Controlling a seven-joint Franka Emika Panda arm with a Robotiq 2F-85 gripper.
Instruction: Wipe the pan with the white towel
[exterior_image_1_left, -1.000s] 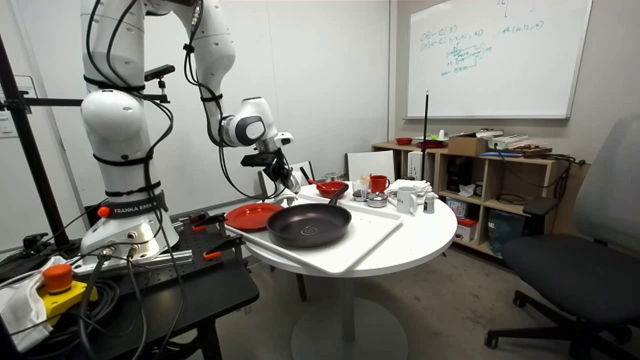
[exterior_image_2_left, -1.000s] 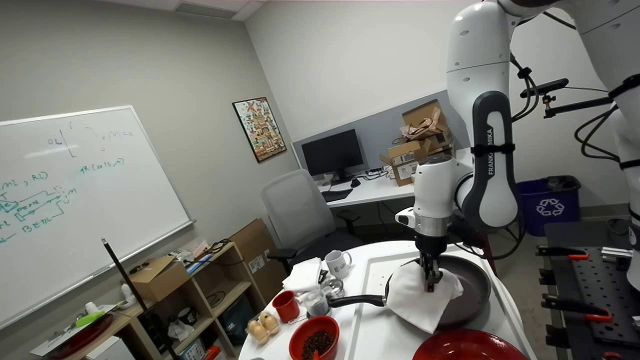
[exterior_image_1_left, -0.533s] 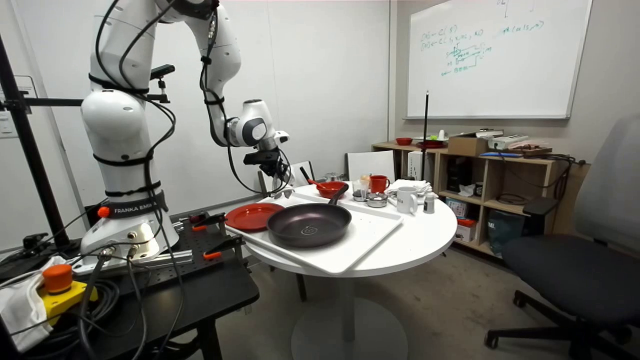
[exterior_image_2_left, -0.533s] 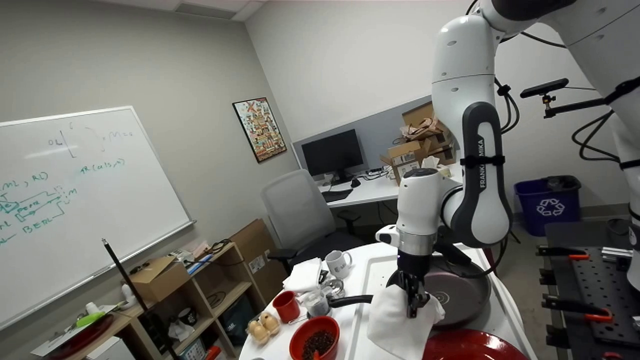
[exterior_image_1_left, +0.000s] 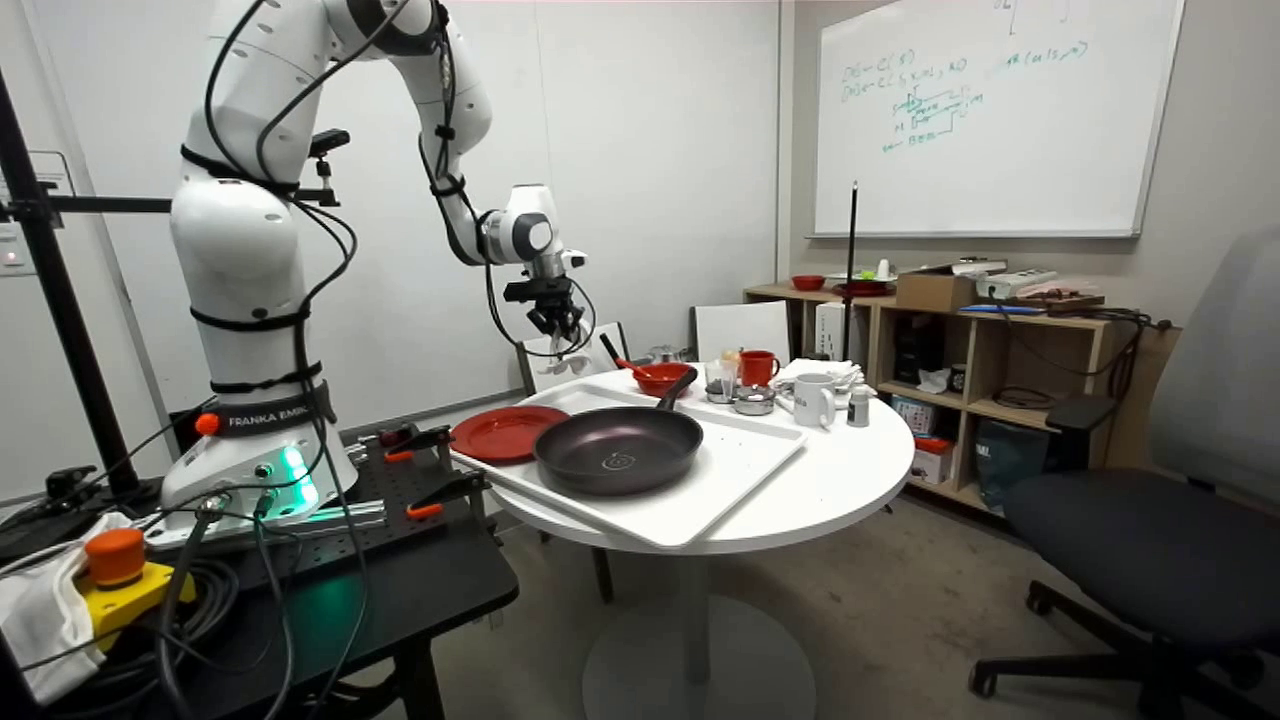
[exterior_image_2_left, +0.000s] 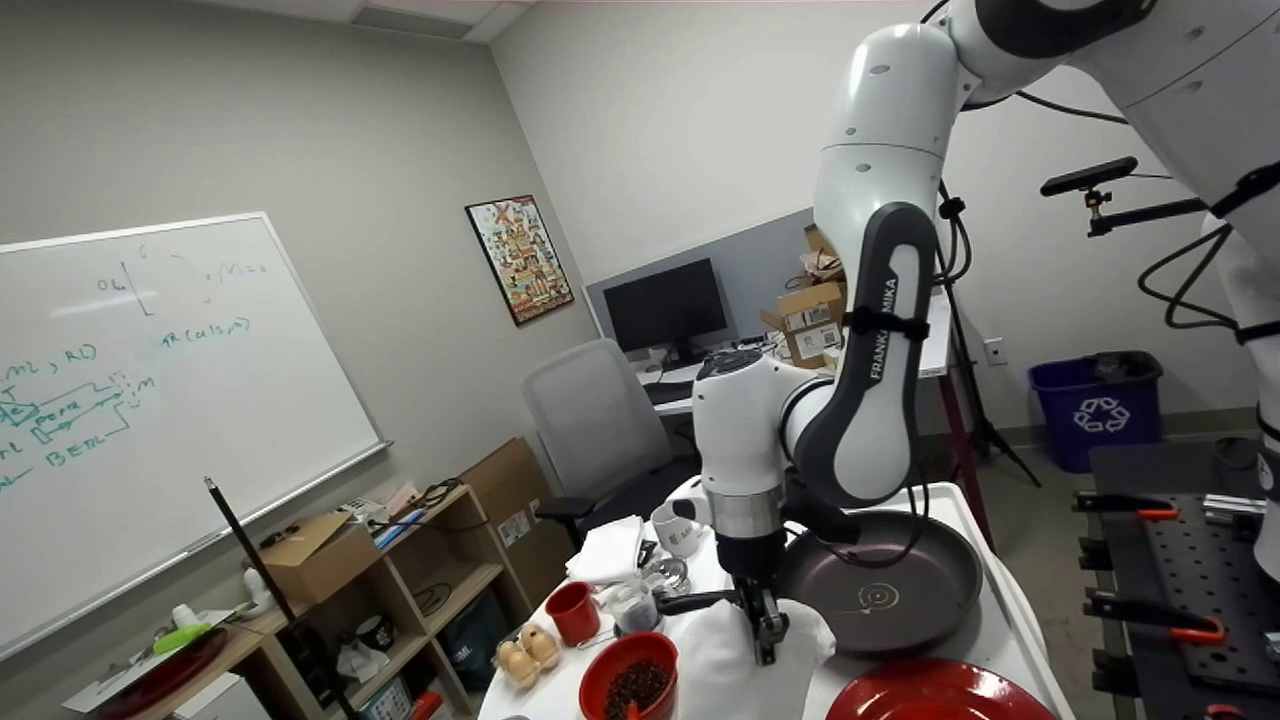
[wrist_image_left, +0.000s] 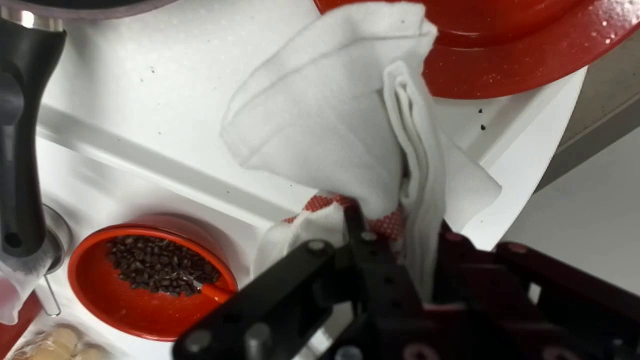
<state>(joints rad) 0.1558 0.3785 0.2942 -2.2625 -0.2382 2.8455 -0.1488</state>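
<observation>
Rectangular whiteboard (exterior_image_1_left: 1000, 120), marked in green, mounted on grey wall (exterior_image_2_left: 400, 190); seen in both exterior views. Low, open-fronted light-wood shelving unit (exterior_image_1_left: 1005, 358) set below. Brown-grey floor (exterior_image_1_left: 900, 600) partly hidden by round white pedestal table (exterior_image_1_left: 845, 475) and grey-backed office chair (exterior_image_1_left: 1125, 535). In an exterior view: 1 framed multicoloured poster (exterior_image_2_left: 519, 260) hung; white desk (exterior_image_2_left: 938, 335) backed by grey partition (exterior_image_2_left: 760, 260); blue-purple recycling bin (exterior_image_2_left: 1096, 415) placed before paler adjoining wall (exterior_image_2_left: 700, 110).

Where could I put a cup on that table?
On the tray, between the pan and the tray's corner by the white mug; on the table, between that corner and the outer edge. It's crowded around the red bowl and red mug.
</observation>
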